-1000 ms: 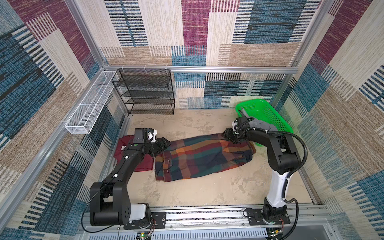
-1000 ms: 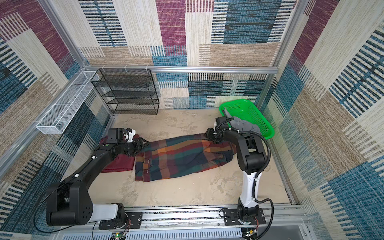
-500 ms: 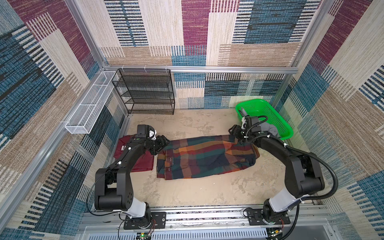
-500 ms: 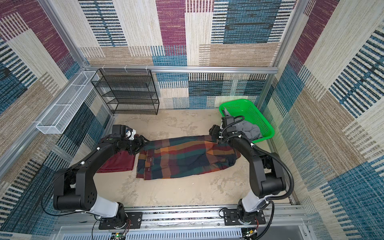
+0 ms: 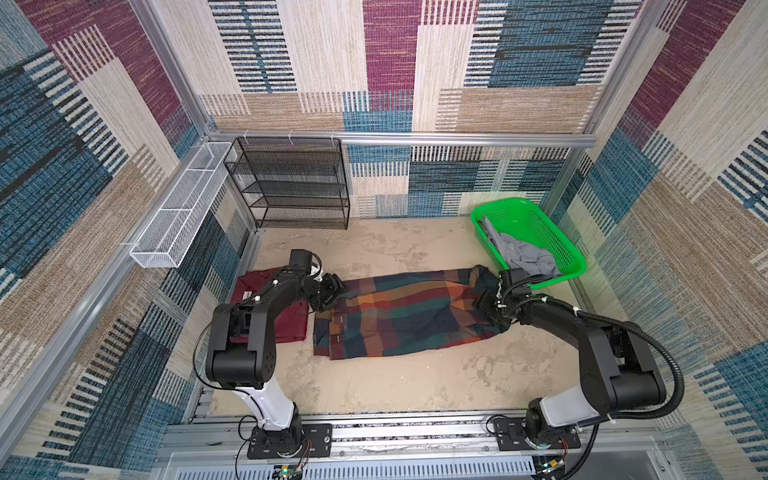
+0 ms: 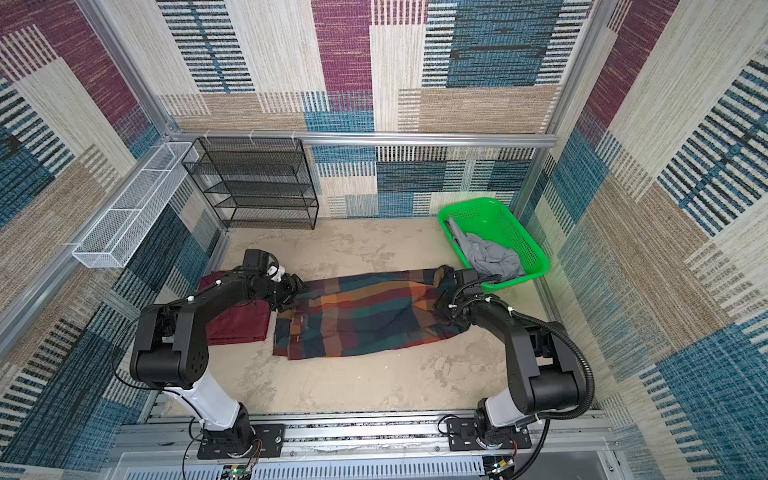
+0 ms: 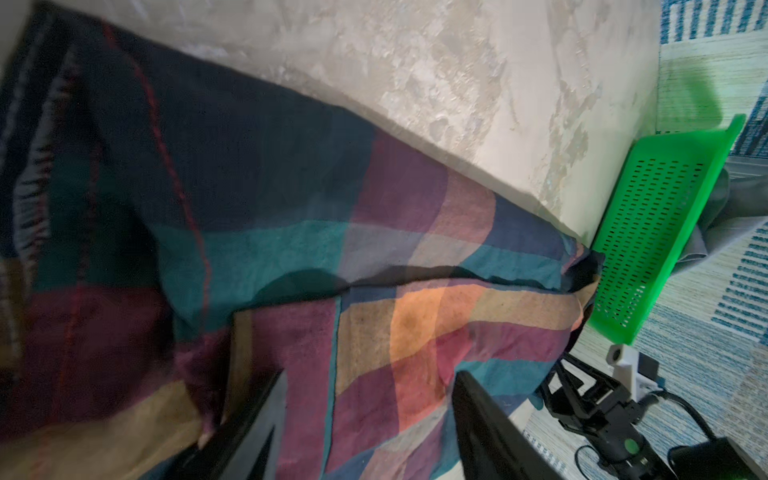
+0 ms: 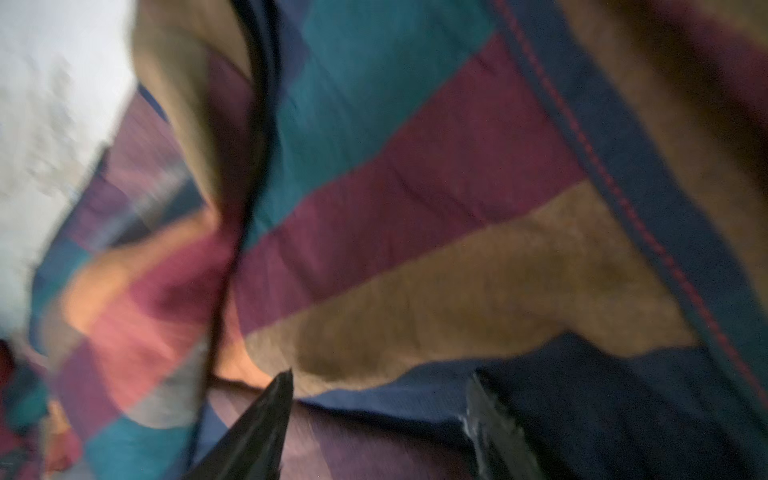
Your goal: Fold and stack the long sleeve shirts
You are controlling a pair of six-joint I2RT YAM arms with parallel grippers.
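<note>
Maroon shirt (image 5: 291, 326): folded flat on the left of the sandy table (image 5: 374, 386) and partly covered by the left arm, as seen in both top views (image 6: 237, 328).
Plaid shirt (image 5: 407, 318): spread lengthwise across the middle of the table, just beside the maroon shirt. The buttoned cuffs are stacked at its left end. Its right end reaches almost to the green basket in both top views (image 6: 365, 316).
Grey shirt (image 5: 523, 253): crumpled inside the green basket, with a fold draped up against the near wall (image 6: 490, 253).
Green basket (image 5: 540, 226): set in the back right corner of the table (image 6: 503, 224).
Left gripper (image 5: 332, 291): lowered onto the far left corner of the plaid shirt (image 6: 293, 291). In the left wrist view the fingers are seen apart (image 7: 370, 378), with plaid cloth (image 7: 374, 291) lying beneath the gap.
Right gripper (image 5: 484, 301): placed over the right end of the plaid shirt, near the basket (image 6: 444, 305). In the blurred right wrist view the fingers are seen apart (image 8: 380, 376) above plaid cloth (image 8: 415, 208). Contact with the cloth cannot be told.
Black mesh rack (image 5: 291, 183): stood against the back wall, left of centre.
White wire tray (image 5: 178, 216): mounted along the left wall rail.
</note>
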